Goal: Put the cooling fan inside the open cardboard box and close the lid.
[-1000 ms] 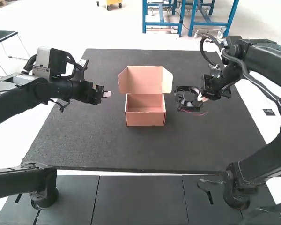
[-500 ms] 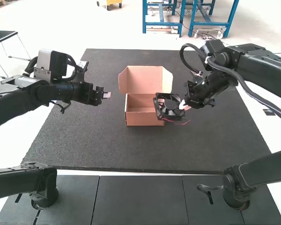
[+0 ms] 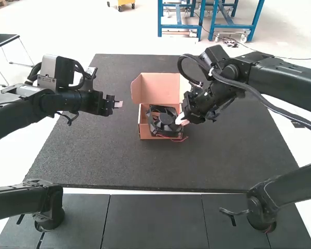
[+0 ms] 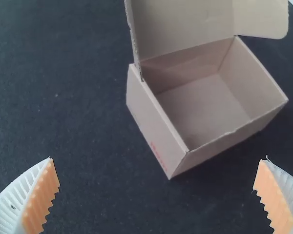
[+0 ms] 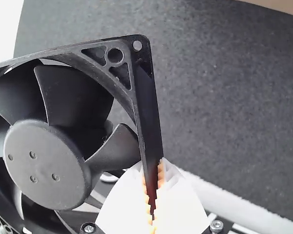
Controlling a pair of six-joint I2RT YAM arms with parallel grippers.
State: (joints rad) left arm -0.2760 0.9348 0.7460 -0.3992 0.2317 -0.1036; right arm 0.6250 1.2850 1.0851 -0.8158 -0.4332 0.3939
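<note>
The right pincer (image 3: 183,119) pinches the cooling fan (image 3: 163,120) by its frame over the open cardboard box (image 3: 158,89). The left pincer (image 3: 117,104) hovers nearby, spread.

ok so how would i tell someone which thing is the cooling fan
Start at the black mat, then the open brown cardboard box at its centre. The cooling fan hangs at the box's near edge, pinched by one side in the right pincer. It is the flat, square black frame with curved blades round a hub, unlike the plain box.
</note>
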